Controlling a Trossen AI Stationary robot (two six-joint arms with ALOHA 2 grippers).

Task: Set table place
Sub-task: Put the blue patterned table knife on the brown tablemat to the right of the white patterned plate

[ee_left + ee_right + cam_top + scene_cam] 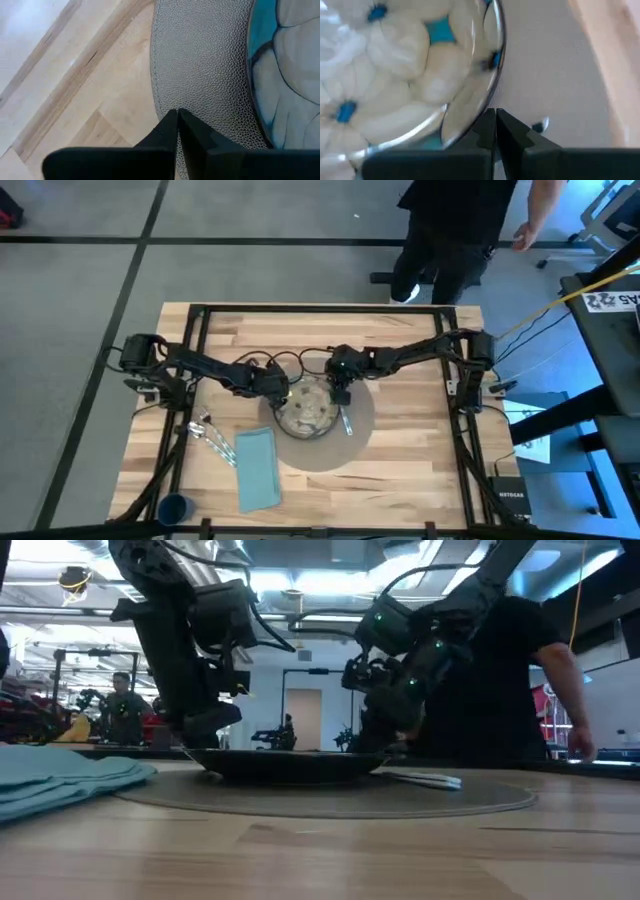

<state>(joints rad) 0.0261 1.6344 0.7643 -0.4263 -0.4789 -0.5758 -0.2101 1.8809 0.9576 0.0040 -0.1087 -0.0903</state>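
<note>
The left gripper (281, 393) has its fingers (167, 131) pressed together with nothing between them; in its wrist view their tips hover over the pebbled grey placemat (200, 65), just beside the plate (287, 75). In the high view this gripper sits just left of centre, at the plate's upper-left rim. The right gripper (340, 395) also has its fingers (506, 131) closed together on nothing; in its wrist view the tips lie at the glossy edge of the plate (410, 85), whose cream face carries blue spots. From above it stands at the plate's upper-right rim, a little right of centre.

The plate (305, 410) rests on the round placemat (355, 435) in the middle of the frame. A silver utensil (346, 421) lies on the placemat just right of the plate; which piece it is cannot be told. In the low view the same utensil (425, 778) shows right of the dark plate (290, 762).

On the table (420, 470), lower left of the placemat, the teal napkin (257, 468) lies tilted, with two more silver utensils (210, 437) just beside it toward the upper left. The dark-blue cup (174, 507) stands at the lower left corner. Both arms stretch inward from the table's left and right edges.

A person (455, 230) in dark clothes stands beyond the table's far edge, at the upper right of the frame.
</note>
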